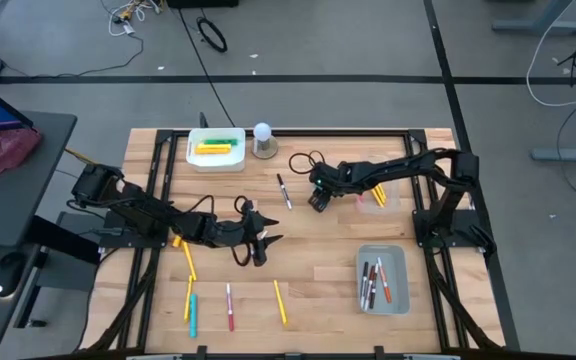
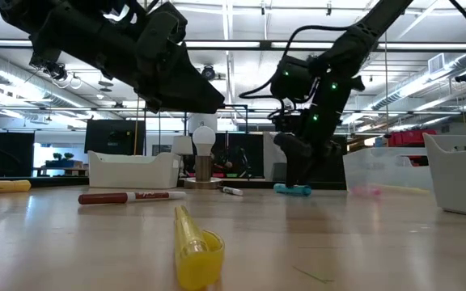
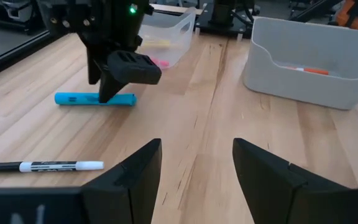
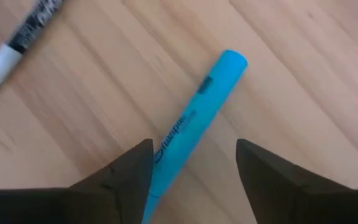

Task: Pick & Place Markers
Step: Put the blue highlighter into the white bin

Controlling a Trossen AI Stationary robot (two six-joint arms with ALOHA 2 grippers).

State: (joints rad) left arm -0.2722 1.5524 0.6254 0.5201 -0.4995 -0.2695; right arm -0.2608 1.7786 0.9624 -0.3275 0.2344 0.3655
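While spread, right end effector (image 4: 191, 165) straddles blue marker (image 4: 194, 124), left end effector (image 3: 197, 168) spread, hovering

Scattered flat on the surface (image 1: 318, 300): blue marker (image 4: 194, 127) lying between the right gripper's (image 4: 191, 171) spread fingers; white dark-capped marker (image 1: 284, 191) close by; yellow (image 1: 281, 302), red (image 1: 230, 306), teal (image 1: 193, 314) and more yellow ones toward the front; several in the grey bin (image 1: 400, 300), yellow ones in the white bin (image 1: 192, 150)
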